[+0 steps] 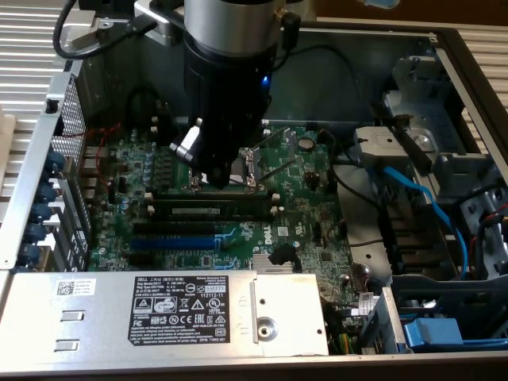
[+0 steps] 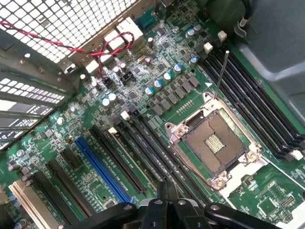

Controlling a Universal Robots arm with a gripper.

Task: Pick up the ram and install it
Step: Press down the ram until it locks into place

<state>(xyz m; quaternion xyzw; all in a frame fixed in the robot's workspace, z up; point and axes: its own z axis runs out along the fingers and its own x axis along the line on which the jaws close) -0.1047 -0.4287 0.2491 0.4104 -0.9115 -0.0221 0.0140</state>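
With the jaws pressed together and nothing between them, the black two-fingered gripper hangs low over the green printed motherboard inside the open grey metal computer case. From the wrist, its tips sit above the long black memory slots, just beside the square silver processor socket.

And the ram, that long, narrow dark stick with the pale label strip? It's not in the fingers. It lies lengthwise in the slot just in front of the socket in the exterior view, running between the small white end clips. The gripper is near it but, as far as that view tells, not touching it.

So the pick-up and the carry look done; by my reading this is the seating stage. Whether the stick is fully home can't be told: the clips are too small to see if they are latched.

Anything further here calls for care. Pressure on the stick's top edge would need to be straight down and even along its length. A slip sideways would put the fingers on the socket's thin metal lever or into the blue plastic expansion slot on the other side.
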